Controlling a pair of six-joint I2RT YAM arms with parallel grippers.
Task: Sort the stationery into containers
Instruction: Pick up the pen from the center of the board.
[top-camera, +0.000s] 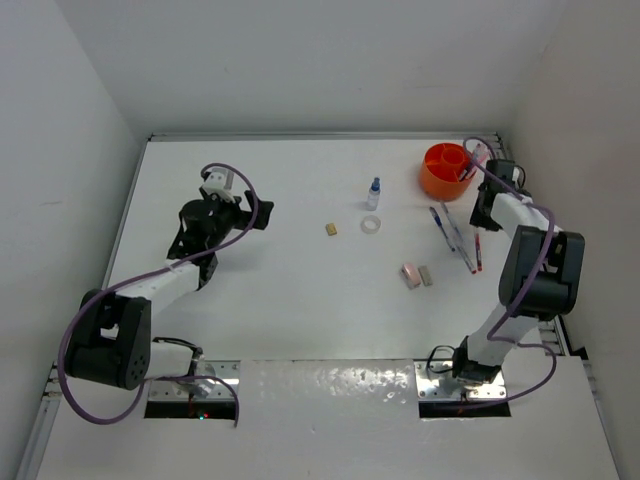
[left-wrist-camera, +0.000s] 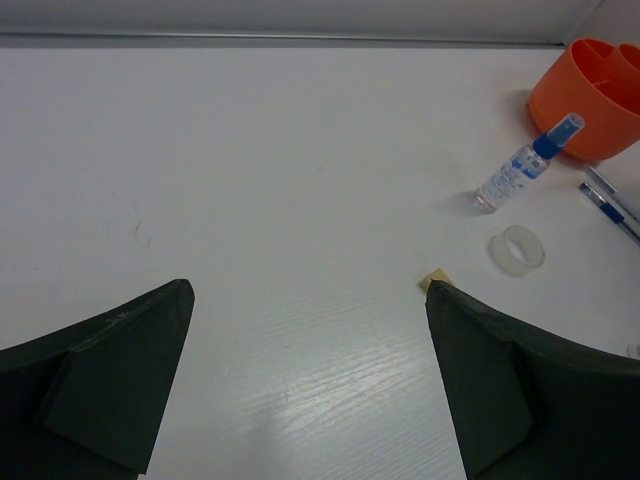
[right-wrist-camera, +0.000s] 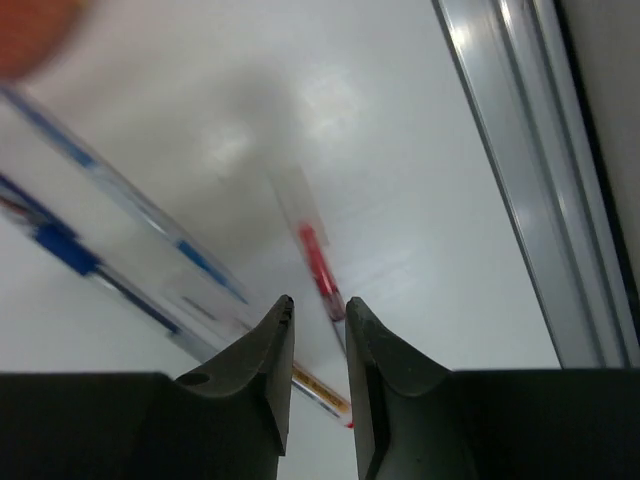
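Observation:
The orange tub (top-camera: 445, 172) stands at the far right, with a pinkish pen (top-camera: 474, 160) leaning out of it. In front of it lie two blue pens (top-camera: 447, 226), a red pen (top-camera: 477, 250) and another red-ended pen. My right gripper (top-camera: 484, 218) hangs just above them. In the right wrist view its jaws (right-wrist-camera: 318, 303) stand narrowly open, the red pen (right-wrist-camera: 318, 265) lies on the table past the tips, and the blue pens (right-wrist-camera: 150, 240) lie to the left. A blue-capped bottle (top-camera: 374, 193), tape ring (top-camera: 371, 224) and tan eraser (top-camera: 331, 229) sit mid-table. My left gripper (top-camera: 258, 212) is wide open and empty.
A pink eraser (top-camera: 411, 275) and a pale eraser (top-camera: 427, 274) lie side by side nearer the arms. The table's metal rail (right-wrist-camera: 530, 170) runs close on the right of the pens. In the left wrist view the bottle (left-wrist-camera: 520, 165) and tape ring (left-wrist-camera: 517, 248) lie ahead to the right.

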